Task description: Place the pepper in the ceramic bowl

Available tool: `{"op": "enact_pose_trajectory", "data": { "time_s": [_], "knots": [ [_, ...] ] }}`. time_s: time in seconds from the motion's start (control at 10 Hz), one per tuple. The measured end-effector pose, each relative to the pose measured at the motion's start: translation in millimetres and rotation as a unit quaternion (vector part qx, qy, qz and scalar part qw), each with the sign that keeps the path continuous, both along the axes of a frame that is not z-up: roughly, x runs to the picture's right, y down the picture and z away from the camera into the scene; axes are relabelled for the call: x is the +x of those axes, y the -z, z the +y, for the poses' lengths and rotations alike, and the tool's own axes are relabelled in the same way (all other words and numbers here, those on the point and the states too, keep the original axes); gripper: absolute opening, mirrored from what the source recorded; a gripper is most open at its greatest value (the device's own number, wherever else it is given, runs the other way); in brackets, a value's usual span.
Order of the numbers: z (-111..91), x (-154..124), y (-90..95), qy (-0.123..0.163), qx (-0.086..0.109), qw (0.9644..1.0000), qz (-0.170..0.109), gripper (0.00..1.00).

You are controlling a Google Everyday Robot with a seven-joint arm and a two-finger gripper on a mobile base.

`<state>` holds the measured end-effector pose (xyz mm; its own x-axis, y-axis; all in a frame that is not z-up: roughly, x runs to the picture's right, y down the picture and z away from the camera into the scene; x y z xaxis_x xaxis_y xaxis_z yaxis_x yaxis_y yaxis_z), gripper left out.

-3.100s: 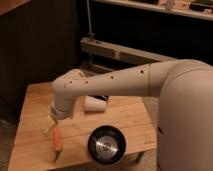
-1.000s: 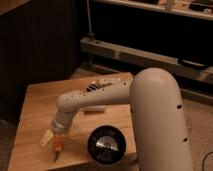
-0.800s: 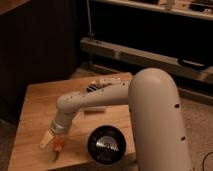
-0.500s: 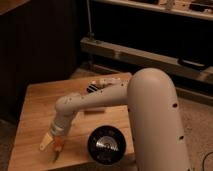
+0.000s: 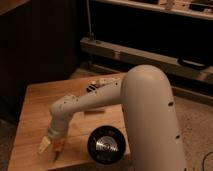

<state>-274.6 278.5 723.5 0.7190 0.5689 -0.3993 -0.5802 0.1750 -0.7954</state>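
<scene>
The orange pepper [image 5: 58, 148] lies on the wooden table [image 5: 35, 107] near its front left edge. Only its lower part shows below my gripper. My gripper [image 5: 50, 145] is low above the table, right over the pepper and just above it. The black glossy ceramic bowl [image 5: 106, 145] with shiny rings inside stands on the table to the right of the gripper, about a hand's width from the pepper. My white arm [image 5: 100, 97] reaches across the table from the right.
A pale object [image 5: 93, 111] lies mid-table, mostly hidden under my arm. My large white arm housing [image 5: 150, 115] covers the table's right side. Dark shelving [image 5: 150, 50] stands behind the table. The front edge is close below the gripper and bowl.
Since the oldest frame my arm has folded forward and the gripper has come down over the pepper. Over the last second it has sunk only slightly. Bowl and pepper stay put.
</scene>
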Motion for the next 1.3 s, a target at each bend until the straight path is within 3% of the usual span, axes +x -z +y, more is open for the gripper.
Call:
{"op": "enact_pose_trajectory", "data": {
  "time_s": [0.9, 1.3],
  "knots": [
    [6.2, -2.6, -7.2, 0.009, 0.021, 0.9988, 0.042, 0.8],
    [-4.3, -4.4, -19.1, 0.002, 0.024, 0.9991, 0.034, 0.8]
  ]
}}
